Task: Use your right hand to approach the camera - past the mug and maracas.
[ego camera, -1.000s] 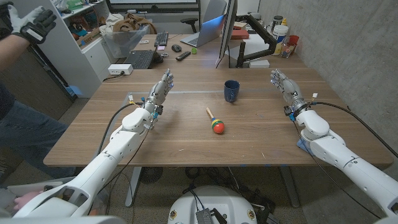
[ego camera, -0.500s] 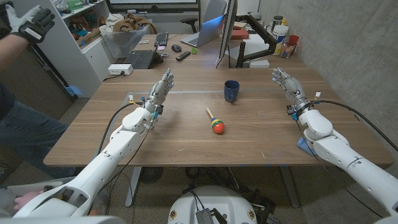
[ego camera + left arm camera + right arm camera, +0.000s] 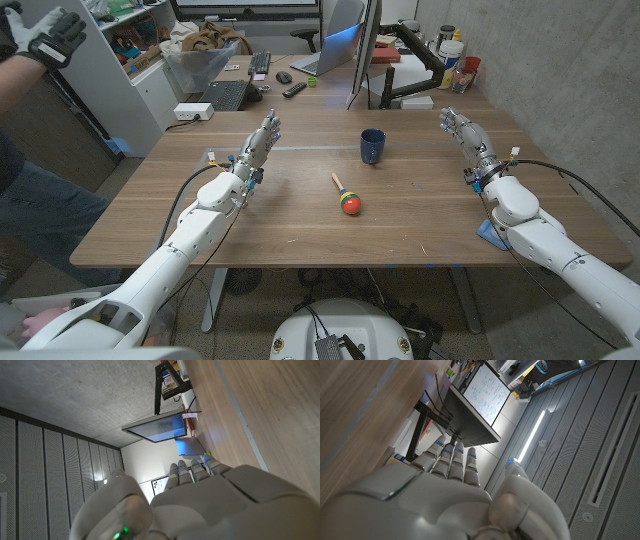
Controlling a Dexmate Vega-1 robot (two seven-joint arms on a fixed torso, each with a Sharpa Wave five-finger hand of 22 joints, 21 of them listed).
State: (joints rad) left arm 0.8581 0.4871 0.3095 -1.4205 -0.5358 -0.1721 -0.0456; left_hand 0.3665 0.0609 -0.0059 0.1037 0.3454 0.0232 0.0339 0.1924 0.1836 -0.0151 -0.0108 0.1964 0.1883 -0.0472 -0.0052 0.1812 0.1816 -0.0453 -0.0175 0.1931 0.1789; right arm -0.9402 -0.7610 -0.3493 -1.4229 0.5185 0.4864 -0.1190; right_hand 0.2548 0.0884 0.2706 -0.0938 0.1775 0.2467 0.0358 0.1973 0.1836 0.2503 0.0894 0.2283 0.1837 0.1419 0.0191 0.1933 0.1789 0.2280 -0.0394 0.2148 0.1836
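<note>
The wooden surface carries little, which leaves broad open lanes on both sides of the mug, my landmark here. Behind the mug, beyond the surface's far edge, a monitor stands on its arm mount, and a laptop and keyboard sit on a further desk. I cannot pick out a camera among that clutter, so the goal is presumably somewhere back there.

The right arm comes in well to the right of the mug, near the surface's right edge. Its right hand holds nothing, fingers straight, held side by side and pointing toward the far side, standing on edge, not flat. In my judgement that posture suits a pass along the outside lane, clear of both props. The right wrist view agrees: fingers extended together, empty, with the monitor beyond them.

The left hand waits well to the left of the mug, likewise empty with fingers extended and upright, seemingly parked out of the way.

The dark blue mug stands upright toward the far middle. The maraca lies just in front of it toward the robot, its red and green head nearer the robot and its thin handle pointing back past the mug's left side. Neither is touched.

A person's gloved hand is raised far left of the mug, off the surface.
</note>
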